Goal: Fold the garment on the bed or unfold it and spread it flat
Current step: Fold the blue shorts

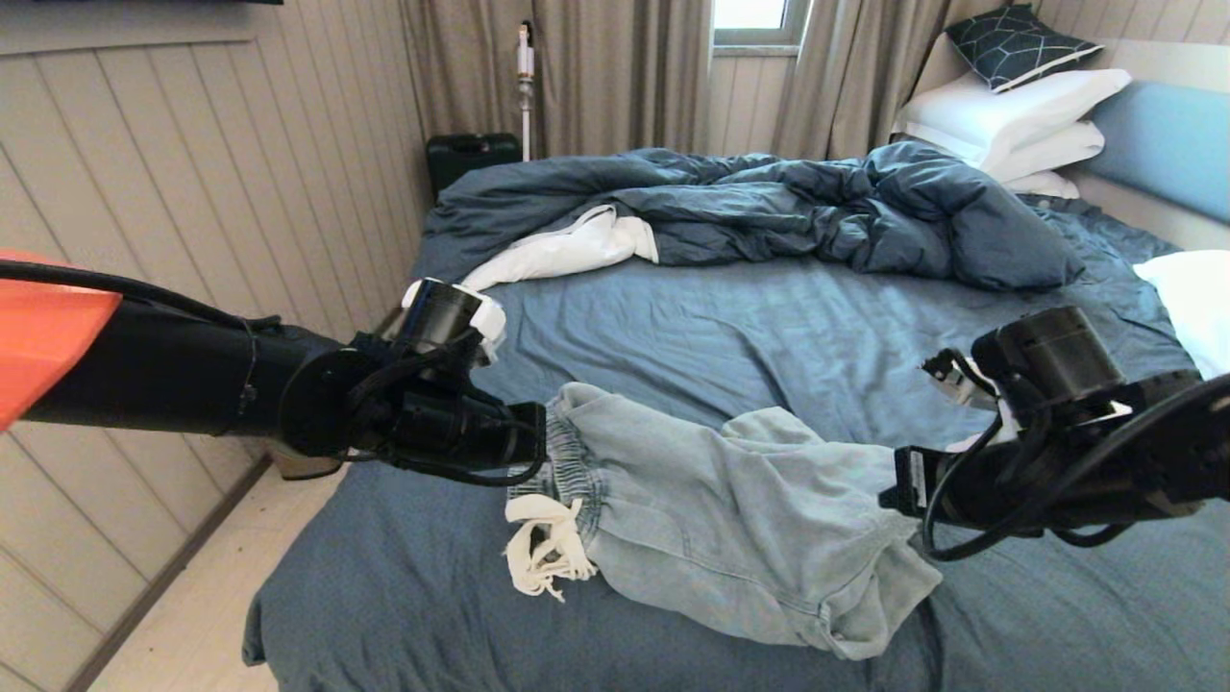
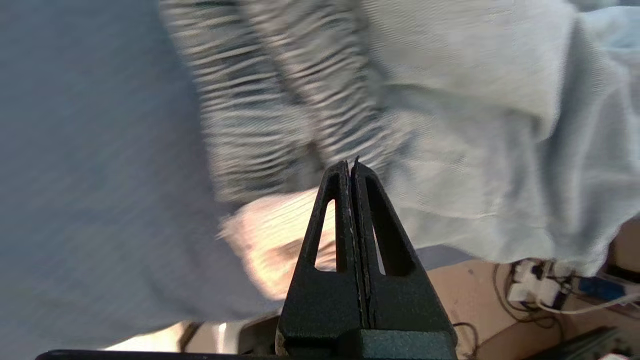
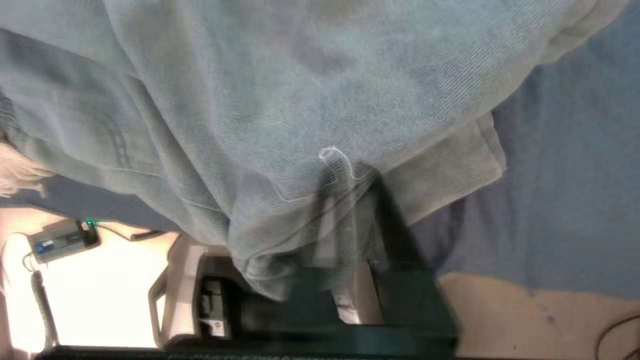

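Observation:
The garment (image 1: pixel 730 509), pale washed-blue shorts, lies bunched on the near part of the bed (image 1: pixel 769 327). My left gripper (image 1: pixel 540 440) is shut above the gathered waistband, its fingers pressed together at the elastic (image 2: pixel 351 164). The thick white drawstring (image 1: pixel 543 553) lies in a bunch below the waistband and shows blurred in the left wrist view (image 2: pixel 265 235). My right gripper (image 1: pixel 889 481) is closing above a leg of the shorts. Cloth lies under that gripper (image 3: pixel 345 170), and its fingertips show blurred. The lower leg hem lies on the sheet.
A rumpled dark blue duvet (image 1: pixel 817 211) with white lining (image 1: pixel 567 250) lies across the far half of the bed. White pillows (image 1: pixel 1019 115) and a dark patterned cushion (image 1: pixel 1019 43) are stacked at the headboard, with another pillow (image 1: pixel 1192 298) at right. The floor (image 1: pixel 192 615) runs along the bed's left edge.

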Robot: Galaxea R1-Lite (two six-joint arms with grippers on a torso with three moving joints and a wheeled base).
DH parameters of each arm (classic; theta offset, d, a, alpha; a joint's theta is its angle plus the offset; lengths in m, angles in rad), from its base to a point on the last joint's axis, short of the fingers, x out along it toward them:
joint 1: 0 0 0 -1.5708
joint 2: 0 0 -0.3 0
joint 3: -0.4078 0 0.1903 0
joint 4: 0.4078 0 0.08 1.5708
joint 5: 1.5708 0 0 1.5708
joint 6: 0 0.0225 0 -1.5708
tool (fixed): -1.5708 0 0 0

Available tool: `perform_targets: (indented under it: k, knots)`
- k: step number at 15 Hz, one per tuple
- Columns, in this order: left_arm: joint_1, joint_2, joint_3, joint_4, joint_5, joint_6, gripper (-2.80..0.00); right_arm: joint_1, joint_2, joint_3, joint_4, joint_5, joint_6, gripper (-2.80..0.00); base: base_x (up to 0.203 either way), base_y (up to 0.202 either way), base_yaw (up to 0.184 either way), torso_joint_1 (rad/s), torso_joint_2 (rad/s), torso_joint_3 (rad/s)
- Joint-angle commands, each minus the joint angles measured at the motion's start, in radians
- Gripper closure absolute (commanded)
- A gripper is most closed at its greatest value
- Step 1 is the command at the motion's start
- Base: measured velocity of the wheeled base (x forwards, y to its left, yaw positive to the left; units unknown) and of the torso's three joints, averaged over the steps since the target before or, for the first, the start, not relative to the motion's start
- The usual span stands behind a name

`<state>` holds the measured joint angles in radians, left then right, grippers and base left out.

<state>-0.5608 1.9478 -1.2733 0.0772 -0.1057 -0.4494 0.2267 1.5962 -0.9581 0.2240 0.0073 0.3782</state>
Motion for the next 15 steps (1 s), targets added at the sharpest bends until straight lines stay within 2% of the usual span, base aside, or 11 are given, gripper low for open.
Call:
perform_targets:
  k: [1, 4, 8, 10, 12, 15]
  knots:
    - [-0.011, 0.063, -0.050, 0.006, 0.000, -0.012, 0.00, -0.030, 0.002, -0.008, 0.001, 0.000, 0.002, 0.00, 0.000, 0.000, 0.000, 0.000, 0.00, 0.000]
    - [-0.013, 0.112, -0.093, 0.023, 0.000, -0.022, 0.00, -0.099, -0.004, -0.007, 0.006, -0.001, -0.003, 0.00, 0.000, 0.000, 0.000, 0.000, 0.00, 0.000]
    - [-0.033, 0.135, -0.068, 0.029, -0.002, -0.022, 0.00, -0.211, 0.058, 0.021, 0.005, 0.003, -0.068, 0.00, 0.000, 0.000, 0.000, 0.000, 0.00, 0.000]
    - [-0.066, 0.166, -0.092, 0.028, 0.001, -0.022, 0.00, -0.218, 0.088, 0.016, -0.002, 0.012, -0.069, 0.00, 0.000, 0.000, 0.000, 0.000, 0.00, 0.000]
    - [-0.096, 0.192, -0.162, 0.044, 0.001, -0.023, 0.00, -0.208, 0.127, -0.012, -0.036, 0.019, -0.062, 0.00, 0.000, 0.000, 0.000, 0.000, 0.00, 0.000]
    - [-0.111, 0.216, -0.233, 0.097, 0.000, -0.023, 0.00, -0.173, 0.162, -0.064, -0.090, 0.017, -0.041, 0.00, 0.000, 0.000, 0.000, 0.000, 0.00, 0.000]
